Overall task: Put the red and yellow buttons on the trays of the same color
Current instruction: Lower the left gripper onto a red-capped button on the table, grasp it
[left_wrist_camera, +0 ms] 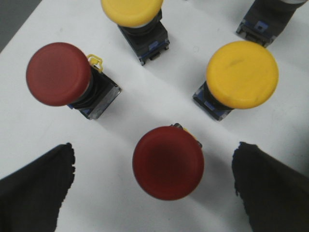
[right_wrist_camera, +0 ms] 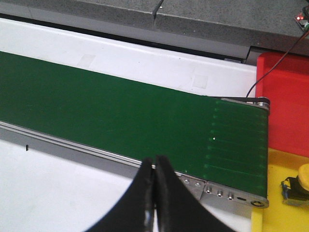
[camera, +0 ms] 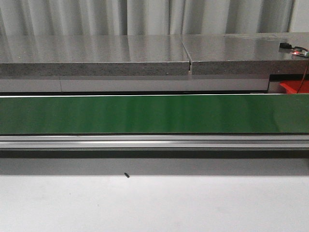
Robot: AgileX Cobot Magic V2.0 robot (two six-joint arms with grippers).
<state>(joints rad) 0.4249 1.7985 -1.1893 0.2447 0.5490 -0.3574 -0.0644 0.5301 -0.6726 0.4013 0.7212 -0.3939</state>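
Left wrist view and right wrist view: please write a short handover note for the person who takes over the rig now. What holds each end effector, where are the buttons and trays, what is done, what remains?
Left end effector: open, holding nothing, hanging over a red button that sits between its fingers.
Right end effector: shut, empty, above the near edge of the green belt.
Buttons on the white table: another red button, two yellow buttons, and one more, mostly cut off.
Trays: red tray and yellow tray at the belt's end.
Done: one yellow button lies in the yellow tray.
Left: the buttons still on the table.
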